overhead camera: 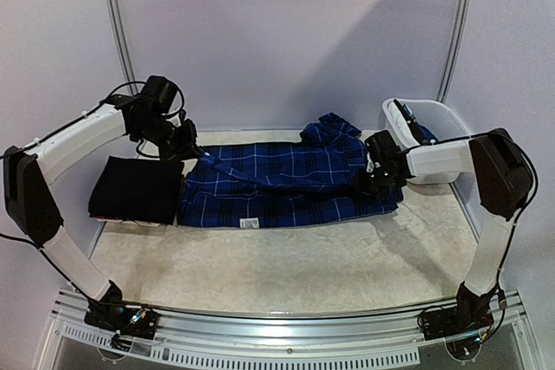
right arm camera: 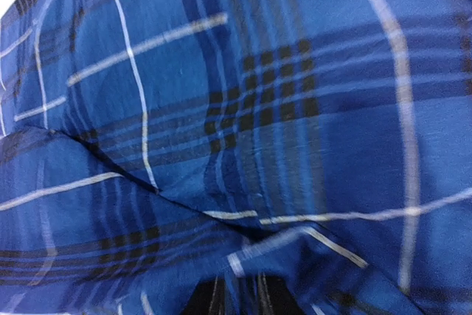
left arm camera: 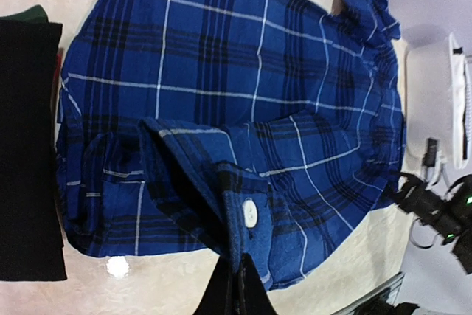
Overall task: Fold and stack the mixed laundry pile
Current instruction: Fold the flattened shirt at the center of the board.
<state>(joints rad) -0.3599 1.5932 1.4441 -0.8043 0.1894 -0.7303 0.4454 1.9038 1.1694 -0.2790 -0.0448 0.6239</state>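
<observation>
A blue plaid button shirt point(overhead camera: 286, 184) point(left arm camera: 221, 86) lies spread across the middle of the table, its collar end bunched toward the back right. My left gripper point(overhead camera: 192, 146) point(left arm camera: 240, 263) is shut on the shirt's button edge at its left end, just below a white button point(left arm camera: 251, 212). At the shirt's right end my right gripper point(overhead camera: 371, 181) point(right arm camera: 243, 293) is pressed into the cloth, with plaid fabric point(right arm camera: 295, 71) pinched between its fingers. A folded black garment point(overhead camera: 134, 190) point(left arm camera: 26, 145) rests flat beside the shirt's left end.
A white plastic basket point(overhead camera: 434, 123) point(left arm camera: 431, 94) stands at the back right, close behind my right arm. A dark green edge point(left arm camera: 33, 12) pokes out from under the black garment. The table's back wall runs just behind the shirt.
</observation>
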